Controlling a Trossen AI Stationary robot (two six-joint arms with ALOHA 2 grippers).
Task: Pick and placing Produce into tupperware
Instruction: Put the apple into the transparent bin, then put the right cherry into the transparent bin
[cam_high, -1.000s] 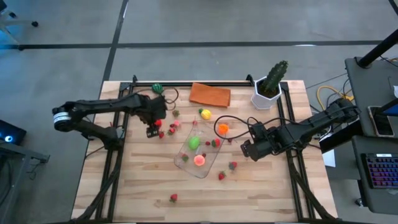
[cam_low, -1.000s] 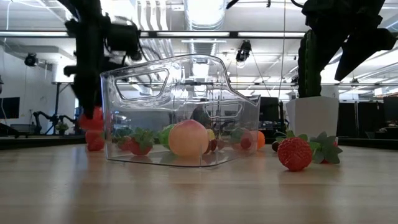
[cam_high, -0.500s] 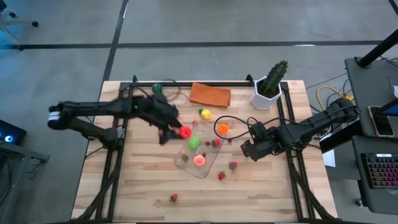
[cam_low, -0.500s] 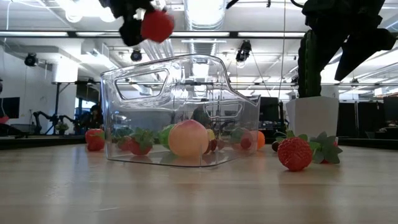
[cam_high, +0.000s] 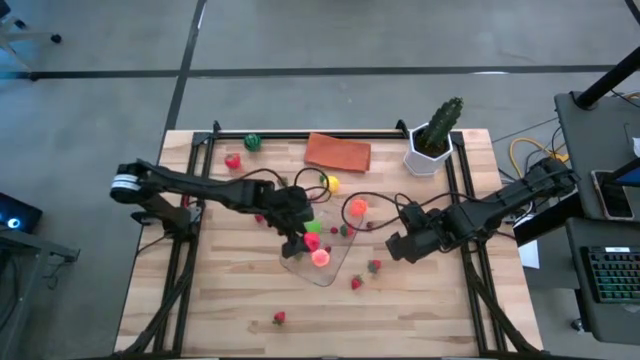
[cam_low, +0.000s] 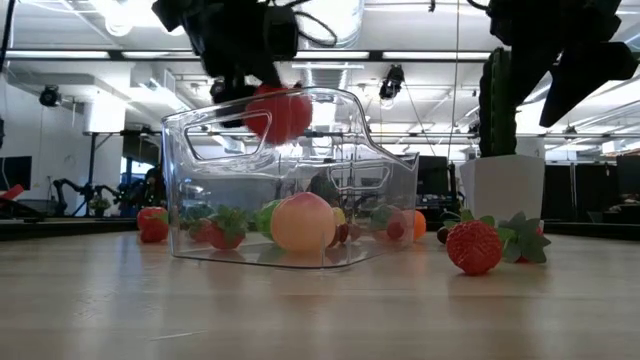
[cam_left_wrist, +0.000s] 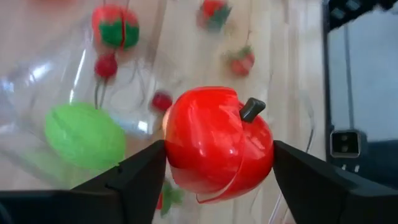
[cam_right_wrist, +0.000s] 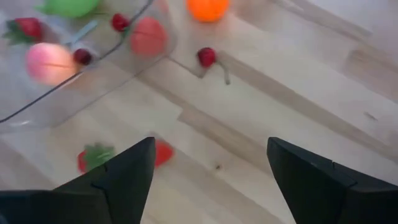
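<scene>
The left gripper (cam_high: 300, 232) hovers over the tupperware (cam_high: 335, 266) with a red apple (cam_left_wrist: 217, 142) sitting between its fingers (cam_left_wrist: 134, 180); whether they still pinch it or have let go cannot be told. The low view shows the apple (cam_low: 278, 113) at about rim height of the clear wall (cam_low: 300, 180), so it is not down inside yet.

Likely risks: released off-centre, the apple could clip the rim and roll out onto the table (cam_high: 220, 300), or drop on the peach (cam_high: 320, 257) and green piece (cam_high: 311, 228) directly below and bounce. A low gripper could also nudge the light container.

The right gripper (cam_high: 397, 243) waits open, just beside the container's far side from the left one, holding nothing; a strawberry (cam_right_wrist: 158, 152) and a cherry (cam_right_wrist: 207, 56) lie on the wood ahead of it.

Loose produce rings the container: orange (cam_high: 357, 206), lemon (cam_high: 330, 184), strawberries (cam_high: 374, 266). Cloth (cam_high: 338, 152) and cactus pot (cam_high: 432, 150) stand well apart beyond it, blocking nothing.
</scene>
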